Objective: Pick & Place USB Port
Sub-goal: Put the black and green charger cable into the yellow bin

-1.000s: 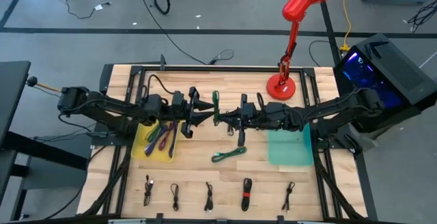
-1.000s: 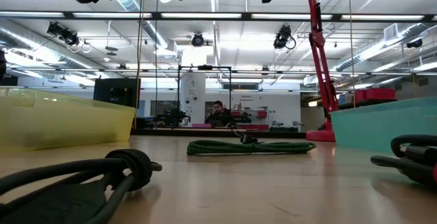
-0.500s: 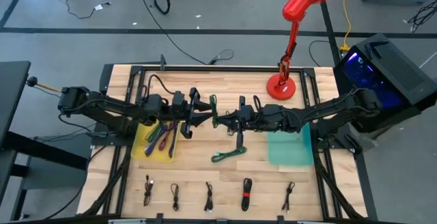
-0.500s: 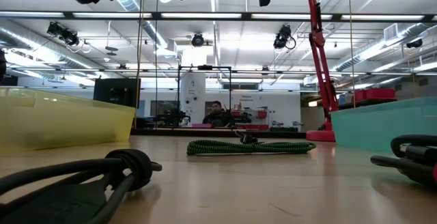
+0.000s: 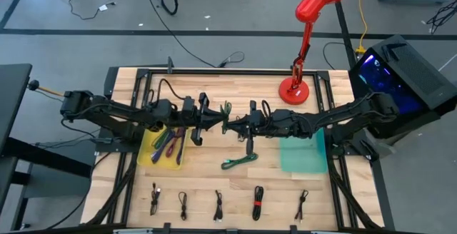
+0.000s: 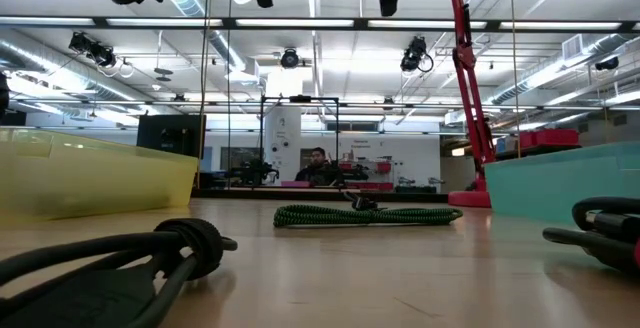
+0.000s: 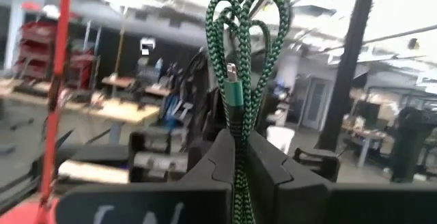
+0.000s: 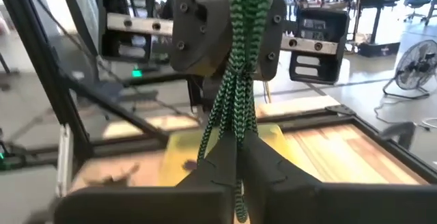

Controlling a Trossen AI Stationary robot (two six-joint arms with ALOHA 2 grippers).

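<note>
both arms meet over the table's (image 5: 214,84) centre, holding one green braided cable (image 5: 226,114) up in the air between them. the left gripper (image 5: 216,120) reaches in from 9 o'clock and its fingers (image 7: 217,157) are closed on the cable — in its wrist view the looped bundle stands up out of the pinched tips, a small plug end lying against the strands. the right gripper (image 5: 232,125) comes in from 3 o'clock and is also clamped on that same cable; its wrist view shows the green strands running down between its closed fingers (image 8: 263,166), with the left gripper's body just behind them. the two grippers are tip to tip, nearly touching. a second green cable (image 5: 238,162) lies coiled on the wood toward 6 o'clock of the grippers — the low view sees it flat on the table. the yellow bin (image 5: 145,150) sits at 9 o'clock with cables in it, and the teal bin (image 5: 303,155) at 3 o'clock. a row of five small dark cables (image 5: 218,204) lies along the 6 o'clock edge. a red lamp (image 5: 305,20) stands toward 1 o'clock.
</note>
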